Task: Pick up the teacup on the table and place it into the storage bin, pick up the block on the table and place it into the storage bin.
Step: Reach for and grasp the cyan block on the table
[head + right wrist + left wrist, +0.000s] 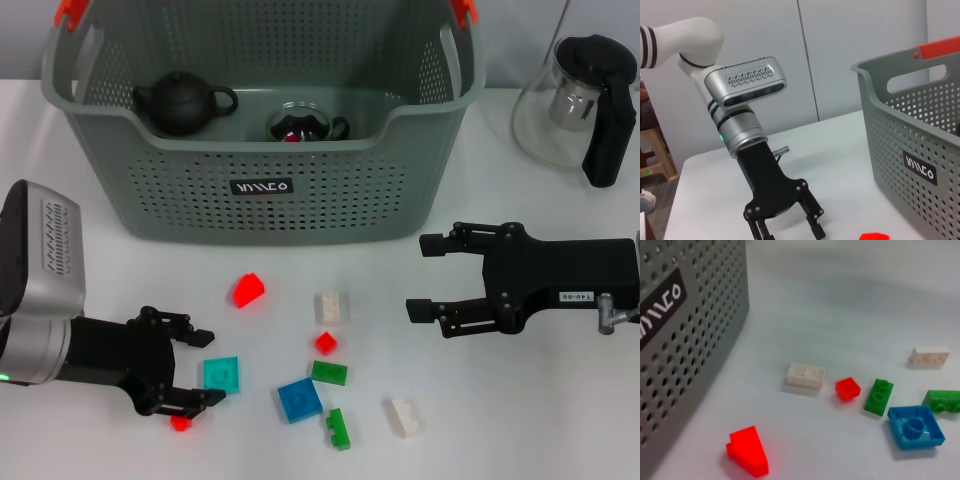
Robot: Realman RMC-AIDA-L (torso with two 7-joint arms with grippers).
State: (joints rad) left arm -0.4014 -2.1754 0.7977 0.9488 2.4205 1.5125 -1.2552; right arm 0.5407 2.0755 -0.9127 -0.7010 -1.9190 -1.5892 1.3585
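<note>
Lower left, we find the left gripper (pixel 190 366) spread wide around a teal block (pixel 222 374); right gripper (pixel 428 276) open, empty, below the storage bin (pixel 260 185).

I see small black label (pixel 262 186) with white stylised lettering on grey-green perforated plastic storage bin (pixel 150 190); can't read it. White tag (pixel 576 296) on right black gripper body, print too small to read.

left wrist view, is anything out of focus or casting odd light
Left wrist view: the red wedge block glows and tints the table beside it; the storage bin wall is soft up close. Head view: the left gripper throws a faint shadow. Right wrist view: sharp on the bin label.
</note>
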